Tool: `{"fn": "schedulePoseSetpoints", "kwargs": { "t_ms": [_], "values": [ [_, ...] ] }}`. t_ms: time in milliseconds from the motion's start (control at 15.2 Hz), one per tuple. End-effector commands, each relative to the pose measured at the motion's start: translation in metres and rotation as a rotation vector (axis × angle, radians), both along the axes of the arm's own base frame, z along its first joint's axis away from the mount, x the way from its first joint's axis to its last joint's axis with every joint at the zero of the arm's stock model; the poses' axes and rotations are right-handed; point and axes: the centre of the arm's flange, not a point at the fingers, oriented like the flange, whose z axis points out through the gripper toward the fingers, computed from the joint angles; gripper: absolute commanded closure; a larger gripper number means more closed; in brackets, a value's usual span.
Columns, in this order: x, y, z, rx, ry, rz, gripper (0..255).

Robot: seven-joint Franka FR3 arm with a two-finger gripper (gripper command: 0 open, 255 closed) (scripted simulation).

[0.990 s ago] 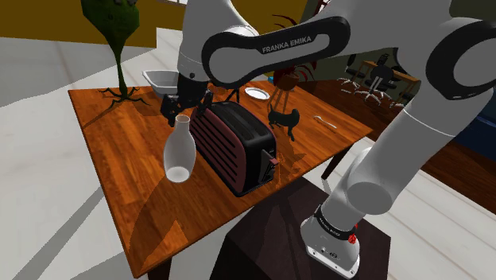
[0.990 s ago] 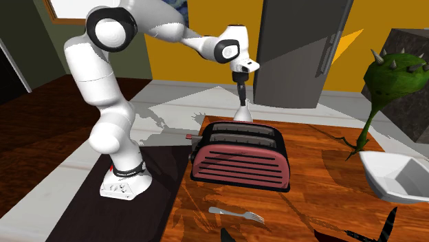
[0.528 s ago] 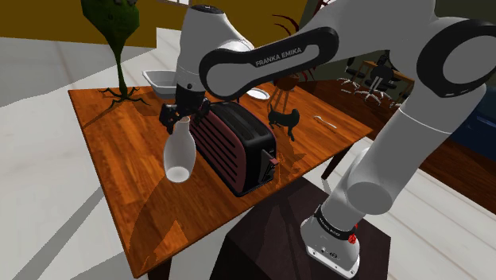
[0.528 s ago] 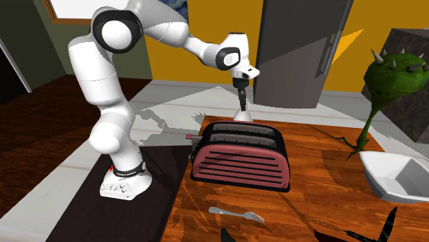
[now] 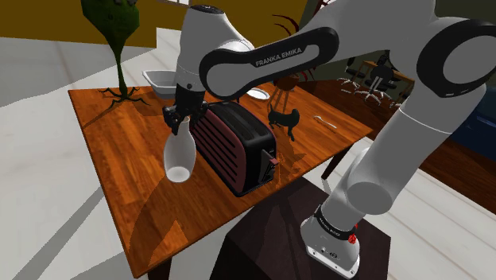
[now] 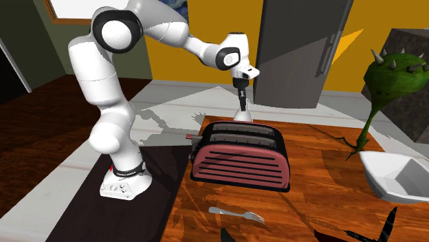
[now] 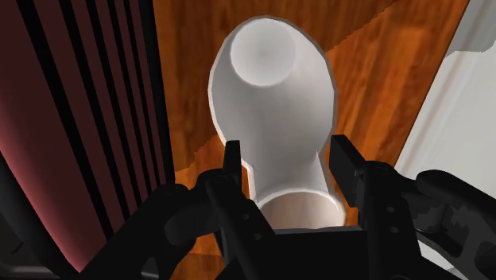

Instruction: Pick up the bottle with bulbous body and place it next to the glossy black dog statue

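The white arm (image 6: 180,34) holds its black gripper (image 6: 241,102) pointing straight down over the neck of a white bulbous bottle (image 6: 243,115), which stands behind a dark red ribbed toaster (image 6: 240,161) on the reddish wooden bench (image 6: 320,155).

The shoulder camera looked down past my stand (image 5: 262,235); the second faced me across the table (image 6: 323,158), sharing the toaster (image 5: 237,143). My wrist camera hugged the bottle (image 7: 274,103).

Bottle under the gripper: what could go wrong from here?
1. The gripper sits at the narrow neck of the white bottle, above its bulbous body; a grip there may slip or let it swing.
2. The toaster stands close beside the bottle, so a tilted lift could knock it.
3. The black dog statue stands beyond the toaster; a low carry might clip it.
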Motion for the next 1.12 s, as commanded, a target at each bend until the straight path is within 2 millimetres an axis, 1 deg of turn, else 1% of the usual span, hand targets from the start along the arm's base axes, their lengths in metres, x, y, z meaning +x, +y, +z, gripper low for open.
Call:
{"fn": "schedulePoseSetpoints", "kwargs": {
  "t_ms": [0, 396, 1056],
  "values": [
    [0.0, 0.0, -0.001, 0.0, 0.002, 0.0, 255],
    [0.0, 0.0, -0.001, 0.0, 0.002, 0.0, 255],
    [0.0, 0.0, 0.052, 0.0, 0.002, 0.0, 255]
  ]
}}
